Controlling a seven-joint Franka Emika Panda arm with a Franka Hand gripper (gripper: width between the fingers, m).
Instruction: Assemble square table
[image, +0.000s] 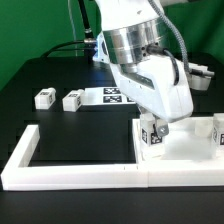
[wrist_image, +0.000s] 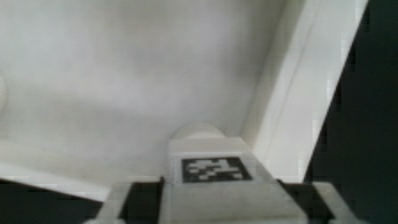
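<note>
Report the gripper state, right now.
Gripper: jaws closed on a white tagged leg block.

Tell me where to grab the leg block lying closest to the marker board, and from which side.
Probably best straight down from above: that leg block lies free on the black table, top face open, its neighbour apart from it. Close the claw across two opposite side faces, at mid-length. The claw is shut on another leg right now.
</note>
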